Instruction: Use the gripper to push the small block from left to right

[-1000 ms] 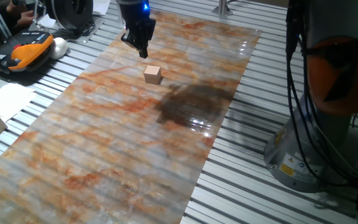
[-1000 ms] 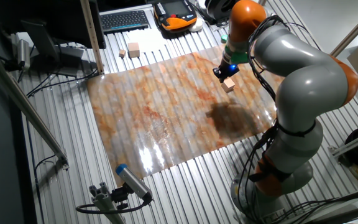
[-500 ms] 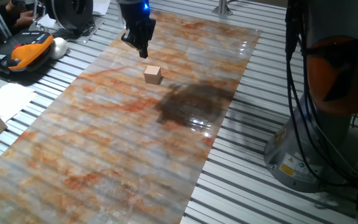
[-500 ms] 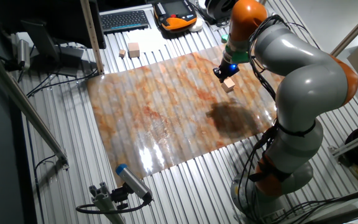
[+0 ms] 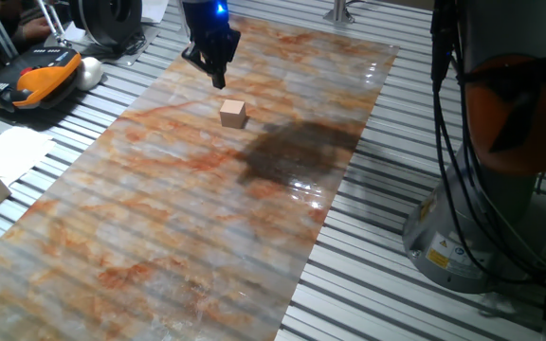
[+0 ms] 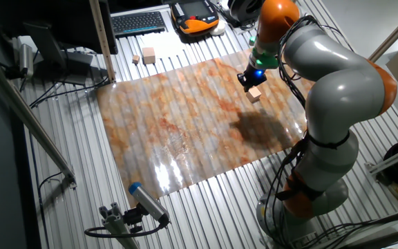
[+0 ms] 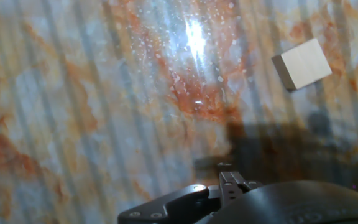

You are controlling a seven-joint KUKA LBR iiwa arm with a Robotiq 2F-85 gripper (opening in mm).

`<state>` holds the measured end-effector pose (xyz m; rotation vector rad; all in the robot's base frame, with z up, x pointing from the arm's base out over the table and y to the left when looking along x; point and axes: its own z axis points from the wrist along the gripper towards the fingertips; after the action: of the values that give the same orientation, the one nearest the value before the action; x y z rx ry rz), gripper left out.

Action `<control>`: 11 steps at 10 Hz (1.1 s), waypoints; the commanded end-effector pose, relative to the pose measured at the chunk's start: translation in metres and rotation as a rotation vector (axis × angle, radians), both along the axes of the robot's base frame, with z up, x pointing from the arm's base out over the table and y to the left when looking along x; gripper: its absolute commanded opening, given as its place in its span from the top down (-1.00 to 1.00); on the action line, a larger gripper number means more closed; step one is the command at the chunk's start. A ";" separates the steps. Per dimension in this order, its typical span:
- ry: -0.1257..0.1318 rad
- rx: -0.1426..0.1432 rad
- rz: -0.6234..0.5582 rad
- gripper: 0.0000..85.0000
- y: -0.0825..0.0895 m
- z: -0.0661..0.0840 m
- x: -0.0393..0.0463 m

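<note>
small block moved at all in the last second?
No. The small block sits at the same spot on the orange-streaked mat, and the gripper is apart from it.

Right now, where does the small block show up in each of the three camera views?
One fixed view: the small block sits upper centre on the marbled mat, just below the gripper.
The other fixed view: the small block is upper right, next to the gripper.
Hand view: the small block is at the upper right.
Shared landmark: the mat's rust-orange streaks.
</note>
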<state>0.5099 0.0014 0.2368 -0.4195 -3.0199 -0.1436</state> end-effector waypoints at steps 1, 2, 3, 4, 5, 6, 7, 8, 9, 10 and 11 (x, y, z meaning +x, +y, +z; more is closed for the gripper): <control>0.002 0.008 -0.029 1.00 0.000 0.000 -0.0001; -0.008 -0.013 -0.038 1.00 0.000 0.000 -0.0001; -0.025 -0.059 -0.033 1.00 0.000 0.000 -0.0001; -0.038 -0.092 -0.032 1.00 0.000 0.000 -0.0001; -0.057 -0.113 -0.024 1.00 0.000 0.000 -0.0001; -0.060 -0.131 0.004 1.00 0.000 0.000 -0.0001; -0.059 -0.127 0.036 1.00 0.000 0.000 -0.0001; -0.064 -0.132 0.064 1.00 -0.010 -0.002 0.0022; -0.073 -0.141 0.097 1.00 -0.025 -0.005 0.0068; -0.070 -0.143 0.139 1.00 -0.044 -0.006 0.0133; -0.060 -0.129 0.184 1.00 -0.073 -0.004 0.0210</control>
<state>0.5309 -0.0367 0.2329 -0.1495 -3.1170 0.0527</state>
